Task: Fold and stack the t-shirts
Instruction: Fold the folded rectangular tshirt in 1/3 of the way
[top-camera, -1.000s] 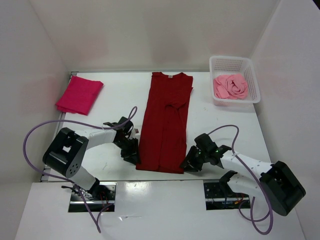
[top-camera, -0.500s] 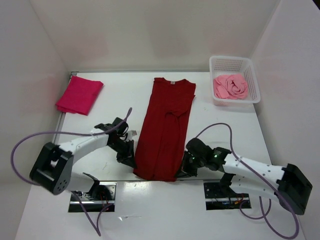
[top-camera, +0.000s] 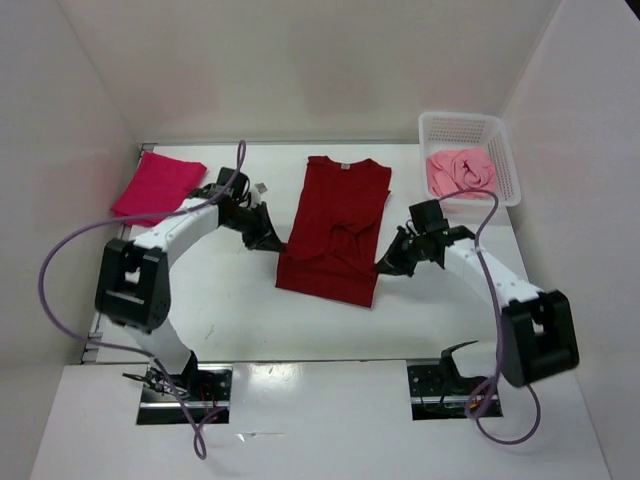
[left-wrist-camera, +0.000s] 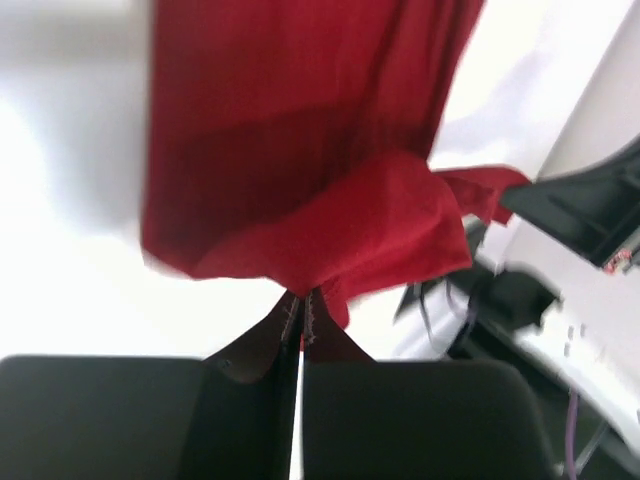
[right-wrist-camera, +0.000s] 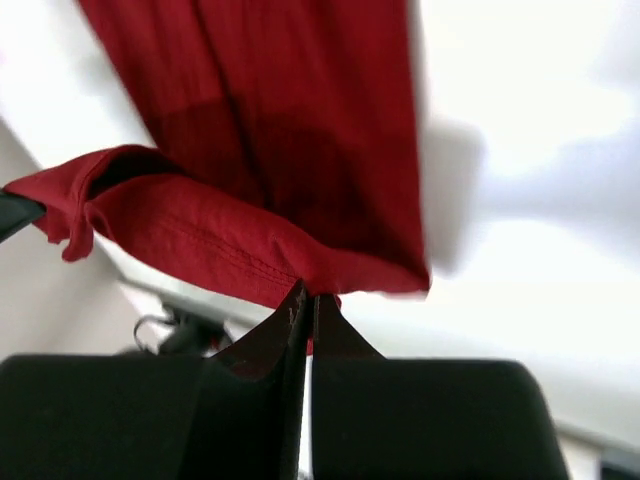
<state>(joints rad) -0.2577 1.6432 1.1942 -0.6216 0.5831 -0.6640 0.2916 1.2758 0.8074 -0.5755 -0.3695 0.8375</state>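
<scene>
Left gripper (top-camera: 274, 242) clamped on the dark crimson t-shirt (top-camera: 335, 225). In the left wrist view the two black fingers (left-wrist-camera: 262, 345) meet in a point with a bunched fold of red cloth pinched at the tip (left-wrist-camera: 300, 310). Right gripper (top-camera: 384, 267) likewise pinched shut on the same shirt. Its wrist view shows a stitched hem edge caught between the closed black fingers (right-wrist-camera: 340, 345) at the tip (right-wrist-camera: 305, 300).

The shirt spans the gap between the two grippers, lying on the white table (top-camera: 230, 310). Collar end is flat and farther from the arm bases than both grippers. The lower part is doubled over, with the fold edge just nearer the bases than the grippers. Cloth is soft, matte, plain knit. It hangs in loose drapes from each grip, with a wrinkled knot of folds midway between them. The hem by the left gripper curls over into a rounded roll.

Magenta-red t-shirt (top-camera: 155, 188) is a flat folded rectangle, to the outer side of the left gripper, apart from it. Light pink t-shirt (top-camera: 462, 172) is crumpled into a swirled lump inside the white plastic mesh basket (top-camera: 470, 125), beyond the right gripper and to its outer side, not touching it.
</scene>
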